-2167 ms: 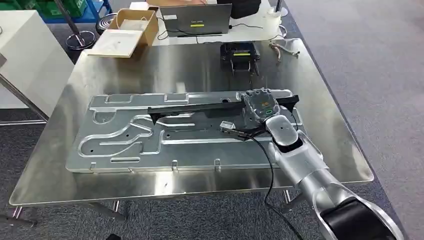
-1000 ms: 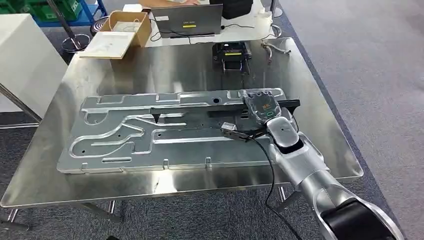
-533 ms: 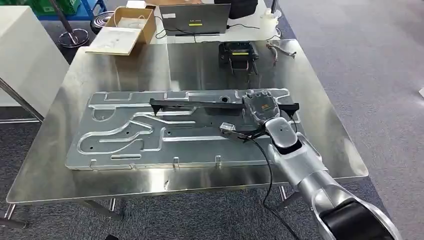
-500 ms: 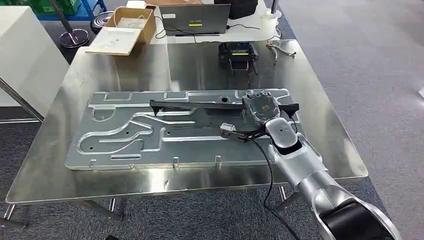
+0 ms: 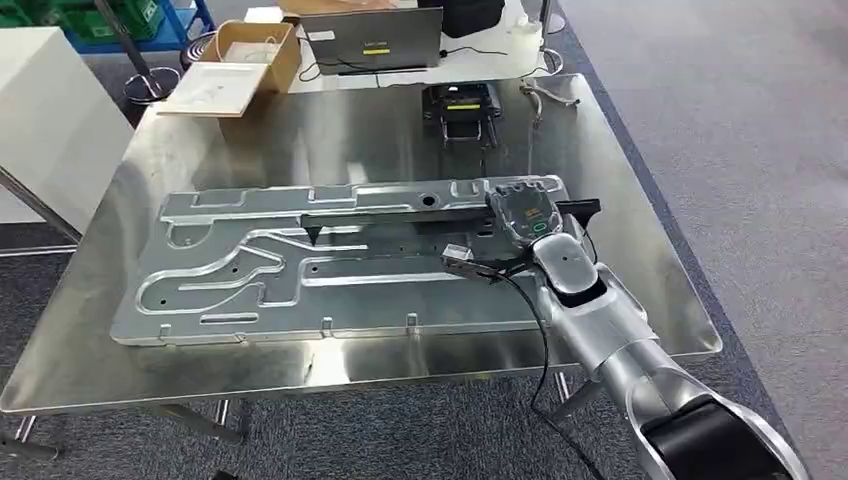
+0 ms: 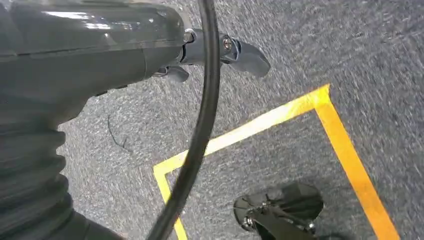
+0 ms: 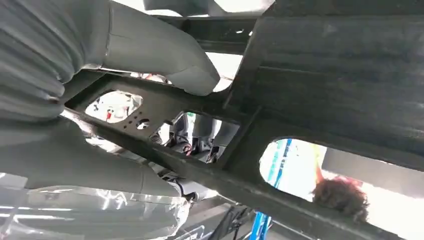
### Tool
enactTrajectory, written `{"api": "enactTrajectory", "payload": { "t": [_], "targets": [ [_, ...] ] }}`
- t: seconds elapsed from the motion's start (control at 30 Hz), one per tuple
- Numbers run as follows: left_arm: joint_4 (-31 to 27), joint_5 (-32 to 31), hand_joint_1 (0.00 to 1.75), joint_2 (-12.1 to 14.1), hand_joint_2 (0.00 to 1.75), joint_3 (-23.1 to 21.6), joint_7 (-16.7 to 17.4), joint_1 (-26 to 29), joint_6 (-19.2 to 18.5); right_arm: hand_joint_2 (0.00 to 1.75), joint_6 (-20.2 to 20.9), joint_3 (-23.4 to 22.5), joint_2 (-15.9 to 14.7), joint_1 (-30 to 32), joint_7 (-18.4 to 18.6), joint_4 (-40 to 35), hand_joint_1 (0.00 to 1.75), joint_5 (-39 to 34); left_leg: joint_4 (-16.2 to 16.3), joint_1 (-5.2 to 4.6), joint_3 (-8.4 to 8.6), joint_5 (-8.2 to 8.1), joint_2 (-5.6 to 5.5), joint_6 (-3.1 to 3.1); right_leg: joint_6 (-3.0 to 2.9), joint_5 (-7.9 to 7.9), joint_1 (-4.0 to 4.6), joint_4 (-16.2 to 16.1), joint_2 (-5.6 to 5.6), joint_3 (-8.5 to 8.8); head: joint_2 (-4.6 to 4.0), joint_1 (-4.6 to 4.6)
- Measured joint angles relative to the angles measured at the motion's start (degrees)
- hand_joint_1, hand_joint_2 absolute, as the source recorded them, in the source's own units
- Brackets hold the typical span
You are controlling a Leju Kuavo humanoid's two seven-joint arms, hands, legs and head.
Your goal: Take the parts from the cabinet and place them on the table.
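Observation:
A long black frame part (image 5: 400,219) hangs just above the big embossed metal plate (image 5: 240,275) on the steel table (image 5: 330,130). My right hand (image 5: 522,212) grips the part near its right end, arm reaching in from the lower right. In the right wrist view the thumb (image 7: 160,55) presses on the black frame part (image 7: 320,75), whose cut-outs show the room behind. My left hand (image 6: 90,55) hangs over the carpet and holds nothing.
At the table's far edge sit a black device (image 5: 460,108) and a loose cable bundle (image 5: 548,92). Beyond are a laptop (image 5: 372,40) and an open cardboard box (image 5: 240,55). A white cabinet (image 5: 50,120) stands at the left. Yellow tape (image 6: 280,115) marks the floor.
The whole picture sways a little between frames, so the camera moved. My right hand keeps its hold on the black part over the same end of the plate.

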Motion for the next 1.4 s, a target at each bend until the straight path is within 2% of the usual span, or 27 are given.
{"api": "enactTrajectory", "payload": {
  "t": [0.07,0.1,0.13,0.23,0.3,0.4,0.43,0.47,0.5,0.53,0.57,0.6,0.63,0.73,0.8,0.83,0.9,0.93,0.97,1.0,1.03,1.1,1.13,1.23,1.3,1.33,1.4],
  "targets": [
    [0.0,0.0,0.0,0.0,1.75,0.0,0.0,-0.1,0.0,1.75,0.0,0.0,0.0,0.0,0.0,0.0,1.75,0.0,-10.0,-0.01,4.8,5.08,0.0,0.42,0.16,-0.2,0.04,0.3,0.05,0.07,0.0,0.0],
    [0.0,0.0,0.0,0.1,1.75,0.0,0.0,-0.1,0.0,1.75,0.0,0.0,0.0,-0.1,0.1,0.0,1.75,0.0,-13.8,-0.03,6.64,6.12,0.0,0.76,0.32,-0.29,0.07,0.4,0.08,0.04,0.0,0.0],
    [0.0,0.0,0.0,0.1,1.75,0.0,0.0,-0.2,0.0,1.75,0.0,0.0,0.0,-0.1,0.1,0.0,1.75,0.0,-15.1,-0.45,7.29,5.5,0.01,0.93,0.63,-0.43,0.54,0.7,0.18,-0.18,0.0,0.02],
    [0.0,0.0,0.0,0.1,1.75,0.0,0.0,-0.1,0.0,1.75,0.0,0.0,0.0,-0.1,0.1,0.0,1.75,0.0,-15.1,-0.72,7.05,5.8,-0.05,1.63,1.65,0.01,0.15,0.2,0.24,-0.12,0.0,0.0],
    [0.0,0.0,0.0,0.1,1.75,0.0,0.0,-0.2,0.0,1.75,0.0,-0.1,-0.1,-0.1,0.2,0.0,1.75,0.0,-16.1,-0.16,7.44,6.54,0.15,2.48,2.25,-0.78,0.1,1.1,0.27,-0.32,0.0,0.02],
    [0.0,0.0,0.0,0.1,1.75,0.0,0.0,-0.2,0.0,1.75,0.0,-0.1,-0.2,0.1,0.2,0.1,1.75,0.0,-16.2,-0.17,7.21,6.71,0.21,2.99,3.03,-7.1,-0.11,12.7,0.19,-5.93,0.0,0.0],
    [0.0,0.0,0.0,0.1,1.75,0.0,0.0,-0.2,0.0,1.75,0.0,0.0,-0.2,0.3,0.2,0.1,1.75,0.0,-16.2,-0.17,7.15,6.71,0.2,2.99,3.19,-8.19,-0.2,16.2,0.19,-7.71,0.0,0.02],
    [0.0,0.0,0.0,0.1,1.75,0.0,0.0,-0.1,0.0,1.75,0.0,-0.1,-0.2,0.4,0.2,0.1,1.75,0.0,-16.1,-0.17,7.17,6.7,0.18,2.98,3.28,-7.94,-0.33,17.6,0.18,-8.44,0.0,0.02],
    [0.0,0.0,0.0,0.1,1.75,0.0,0.0,-0.1,0.0,1.75,0.0,-0.1,-0.2,0.4,0.2,0.1,1.75,0.0,-16.1,-0.15,7.22,6.64,0.16,2.95,3.3,-6.43,-0.42,16.1,0.14,-7.86,0.0,0.02],
    [0.0,0.0,0.0,0.1,1.75,0.0,0.0,-0.1,0.0,1.75,0.0,0.0,-0.2,0.3,0.2,0.1,1.75,0.0,-15.9,-0.11,7.29,6.52,0.11,2.8,3.24,-3.99,-0.5,12.3,0.08,-6.02,0.0,0.02],
    [0.0,0.0,0.0,0.0,1.75,0.0,0.0,-0.2,0.0,1.75,0.0,-0.1,-0.2,0.1,0.2,0.1,1.75,0.0,-15.8,-0.07,7.37,6.35,0.05,2.61,3.09,-1.2,-0.54,6.7,0.01,-3.17,0.0,0.02],
    [0.0,0.0,0.0,0.0,1.75,0.0,0.0,-0.2,0.0,1.75,0.0,-0.1,-0.2,0.0,0.2,0.1,1.75,0.0,-15.6,-0.08,7.37,6.16,-0.02,2.36,2.88,0.41,-0.54,2.1,-0.03,-0.86,0.0,0.02],
    [0.0,0.0,0.0,0.0,1.75,0.0,0.0,-0.3,0.0,1.75,0.0,-0.1,-0.2,-0.2,0.2,0.1,1.75,0.0,-15.2,-0.57,7.13,5.91,-0.11,1.97,2.57,-0.52,-0.1,0.6,-0.02,-0.32,0.0,0.02],
    [0.0,0.0,0.0,0.0,1.75,0.0,0.0,-0.2,0.0,1.75,0.0,0.0,-0.2,-0.1,0.1,0.1,1.75,0.0,-15.7,-0.38,7.27,6.16,-0.15,1.03,1.55,-0.33,0.24,0.7,0.08,-0.53,0.0,0.02],
    [0.0,0.0,0.0,0.0,1.75,0.0,0.0,-0.2,0.0,1.75,0.0,0.0,-0.1,-0.2,0.1,0.0,1.75,0.0,-15.1,-0.12,7.12,5.49,-0.15,0.46,0.67,0.2,-0.34,-0.2,-0.1,-0.05,0.0,0.0],
    [0.0,0.0,0.0,0.0,1.75,0.0,0.0,-0.3,0.0,1.75,0.0,0.0,0.0,-0.2,0.0,0.0,1.75,0.0,-12.9,-0.14,6.18,3.81,-0.15,0.3,0.26,0.19,-0.37,-0.3,-0.12,0.03,0.0,0.0],
    [0.0,0.0,0.0,0.0,1.75,0.0,0.0,-0.1,0.0,1.75,0.0,0.0,0.0,-0.2,0.0,0.0,1.75,0.0,-4.1,-0.11,2.2,-0.64,-0.15,-0.03,0.03,0.2,-0.23,-0.3,-0.13,-0.05,0.0,0.0],
    [0.0,0.0,0.0,0.0,1.75,0.0,0.0,0.0,0.0,1.75,0.0,0.0,0.0,-0.1,0.1,0.0,1.75,0.0,0.1,-0.12,0.26,-2.11,-0.15,-0.15,-0.01,0.17,-0.15,-0.3,-0.12,-0.06,0.0,0.0],
    [0.0,0.0,0.0,0.0,1.75,0.0,0.0,0.0,0.0,1.75,0.0,0.0,0.0,0.0,0.0,0.0,1.75,0.0,2.5,-0.1,-0.93,-2.29,-0.14,-0.16,-0.05,0.15,-0.08,-0.2,-0.1,-0.05,0.0,0.0],
    [0.0,0.0,0.0,0.0,1.75,0.0,0.0,0.0,0.0,1.75,0.0,0.0,0.0,0.1,0.0,0.0,1.75,0.0,1.6,-0.1,-0.57,-0.99,-0.14,-0.09,-0.06,0.13,-0.07,-0.1,-0.06,-0.03,0.0,0.0],
    [0.0,0.0,0.0,0.0,1.75,0.0,0.0,0.0,0.0,1.75,0.0,0.0,0.0,0.1,0.0,0.0,1.75,0.0,-2.0,-0.11,1.04,1.28,-0.14,0.03,-0.04,0.08,-0.05,0.0,-0.02,-0.03,0.0,0.0],
    [0.0,0.0,0.0,0.1,1.75,0.0,0.0,-0.1,0.0,1.75,0.0,0.0,0.0,0.0,0.1,0.0,1.75,0.0,-11.9,-0.13,5.84,5.83,-0.14,0.56,0.15,-0.06,-0.04,0.3,0.04,-0.01,0.0,0.0],
    [0.0,0.0,0.0,0.1,1.75,0.0,0.0,-0.2,0.0,1.75,0.0,0.0,0.0,0.0,0.1,0.0,1.75,0.0,-14.8,-0.32,7.1,5.52,-0.16,0.87,0.39,-0.16,0.23,0.4,0.07,-0.13,0.0,0.0],
    [0.0,0.0,0.0,0.1,1.75,0.0,0.0,-0.1,0.0,1.75,0.0,0.0,0.0,0.0,0.2,0.0,1.75,0.0,-15.2,-0.76,7.15,5.74,-0.19,1.46,1.47,0.15,0.11,0.2,0.21,-0.32,0.0,0.02],
    [0.0,0.0,0.0,0.1,1.75,0.0,0.0,-0.1,0.0,1.75,0.0,0.0,0.0,-0.1,0.2,0.0,1.75,0.0,-16.2,-0.07,7.5,6.56,0.02,2.42,2.08,-0.09,0.07,0.4,0.2,-0.45,0.0,0.0],
    [0.0,0.0,0.0,0.1,1.75,0.0,0.0,-0.2,0.0,1.75,0.0,-0.1,-0.1,-0.1,0.2,0.0,1.75,0.0,-16.4,-0.22,7.57,6.72,0.01,2.66,2.41,-1.35,0.04,2.0,0.15,-1.05,0.0,0.04],
    [0.0,0.0,0.0,0.1,1.75,0.0,0.0,-0.2,0.0,1.75,0.0,-0.1,-0.2,-0.1,0.2,0.1,1.75,0.0,-16.4,-0.23,7.38,6.8,0.09,3.07,2.9,-5.74,-0.12,9.8,0.17,-4.74,0.0,0.04]
  ]
}}
